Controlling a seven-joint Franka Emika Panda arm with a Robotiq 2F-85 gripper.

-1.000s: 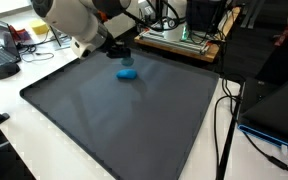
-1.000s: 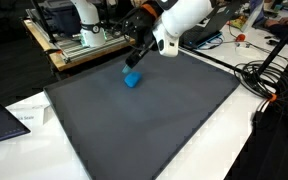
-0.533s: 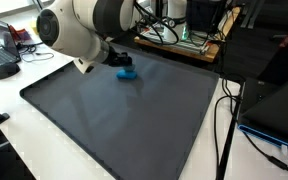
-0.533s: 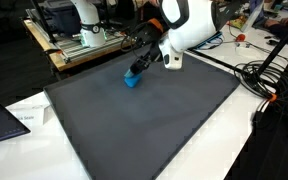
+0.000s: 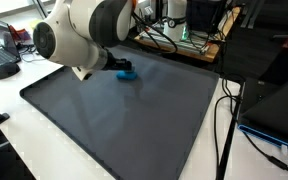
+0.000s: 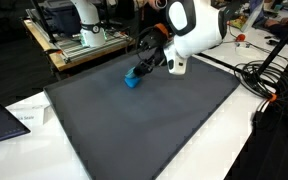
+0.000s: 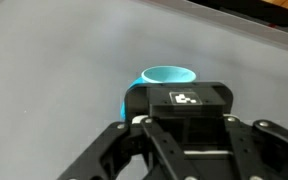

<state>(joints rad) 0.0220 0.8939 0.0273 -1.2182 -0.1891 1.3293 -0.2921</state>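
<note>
The jaws are only partly closed. They seem to pinch the blue cup (image 7: 169, 75), though the pinch itself is hidden. The cup is just above a blue object on the dark mat (image 6: 154, 130), near its far edge. The mat lies on the white counter (image 5: 24, 140).

Lowering the cup looks like the step in hand. A lift from here would need a firm, steady hold so the cup does not slip.

The wrist view shows the cup's round open top. The exterior views show the cup above a small blue lump (image 6: 131, 80) and show where it lies. In an exterior view the big white arm (image 5: 84, 30) leaves most of the jaws in sight.
</note>
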